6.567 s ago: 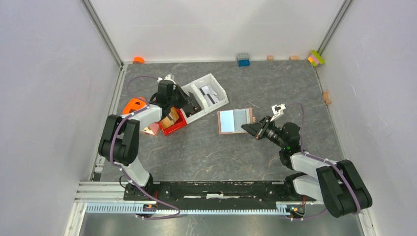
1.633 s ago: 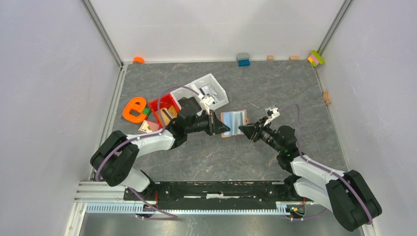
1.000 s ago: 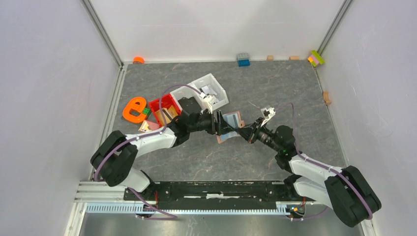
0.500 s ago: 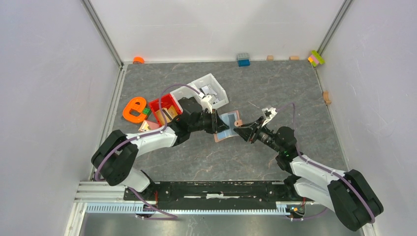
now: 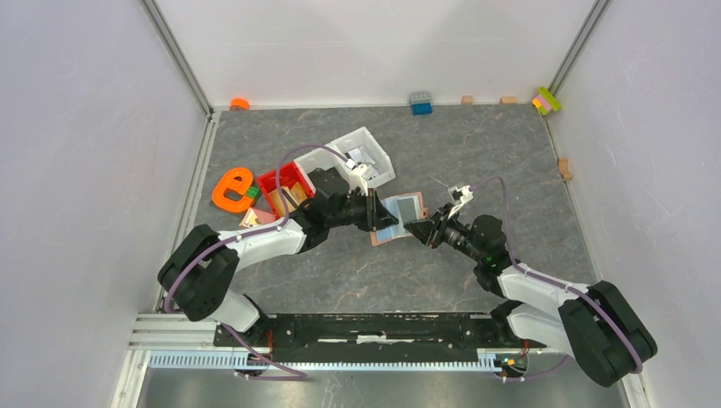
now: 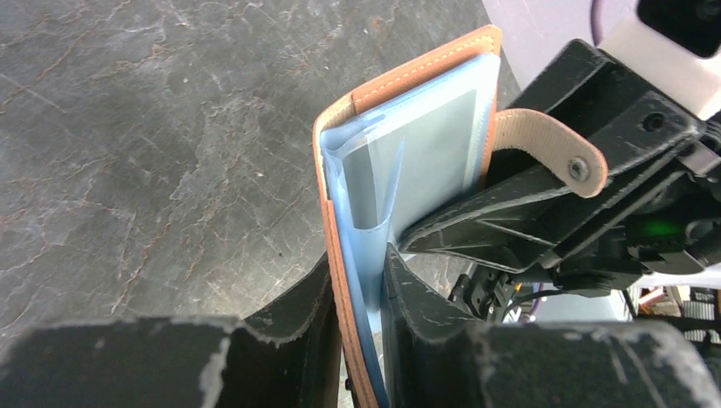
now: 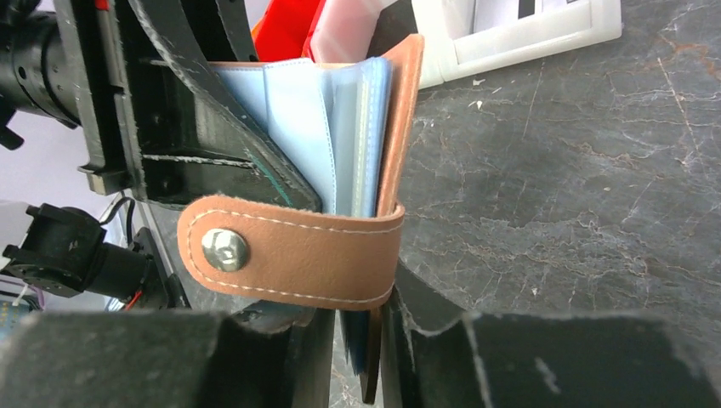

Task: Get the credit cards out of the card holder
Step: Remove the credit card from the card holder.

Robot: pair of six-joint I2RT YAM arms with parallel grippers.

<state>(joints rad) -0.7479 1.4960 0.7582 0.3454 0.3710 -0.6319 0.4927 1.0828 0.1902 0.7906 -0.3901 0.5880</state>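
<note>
The left arm (image 5: 259,242) and the right arm (image 5: 544,287) look alike — white links between chunky black joints, each trailed by a thin purple cable (image 5: 306,148) — and both end in matte black fingers (image 6: 281,340) whose edges are chipped pale and scuffed with wear.

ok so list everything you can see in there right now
card holder: 1, tan-brown with pale blue inside, mid table between both hands
white tray: 1, white, behind the holder to its left
packets: count unclear, white and black, in the tray
red bin: 1, red, left of the tray
letter e: 1, orange, left of the bin
pink piece: 1, pink, by the left arm
blue block: 1, blue, back wall
tan blocks: 3, tan, two at back wall, one at right edge
stacked brick: 1, yellow-green and pink, back right corner
orange piece: 1, orange, back left corner
table: 1, dark grey stone pattern
left hand: 1, black, clamped on the holder
right hand: 1, black, clamped on the holder
</note>
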